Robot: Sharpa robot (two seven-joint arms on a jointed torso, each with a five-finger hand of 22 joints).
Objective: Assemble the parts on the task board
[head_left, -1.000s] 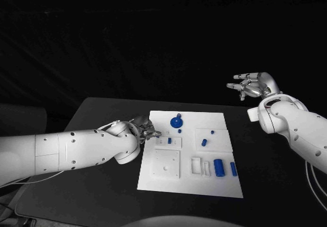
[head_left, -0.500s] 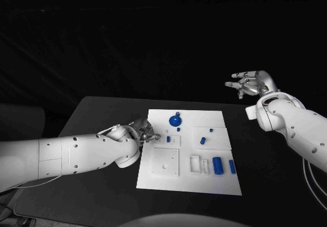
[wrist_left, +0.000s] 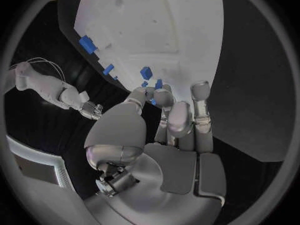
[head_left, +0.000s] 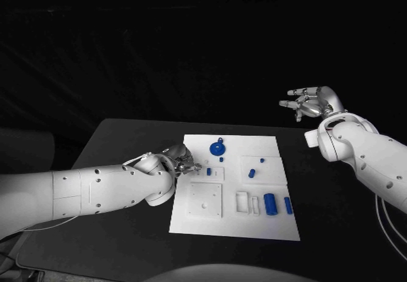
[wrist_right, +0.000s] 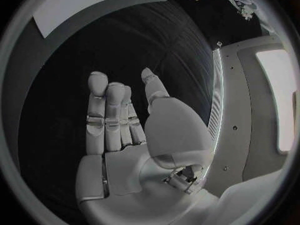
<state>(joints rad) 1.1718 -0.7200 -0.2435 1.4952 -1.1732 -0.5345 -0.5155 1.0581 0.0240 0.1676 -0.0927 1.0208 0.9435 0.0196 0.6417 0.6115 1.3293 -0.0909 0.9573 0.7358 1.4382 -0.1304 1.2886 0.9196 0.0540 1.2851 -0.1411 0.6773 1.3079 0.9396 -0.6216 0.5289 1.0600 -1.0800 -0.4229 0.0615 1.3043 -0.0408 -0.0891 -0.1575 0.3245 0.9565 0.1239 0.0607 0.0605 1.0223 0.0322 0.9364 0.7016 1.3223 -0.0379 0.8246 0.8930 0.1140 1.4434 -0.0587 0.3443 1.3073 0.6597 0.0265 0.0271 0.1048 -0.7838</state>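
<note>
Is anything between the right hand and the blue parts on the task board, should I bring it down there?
Nothing visible. The right hand hangs open above the table's far right corner, holding nothing. The task board on its side carries blue parts with nothing over them. The left hand works at the board's opposite edge, away from that path.

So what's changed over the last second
The left hand has crept a little further over the board's left edge, fingertips by a small blue part; whether it holds it is unclear. The right hand stays raised and open, off the table. The other parts haven't moved.
</note>
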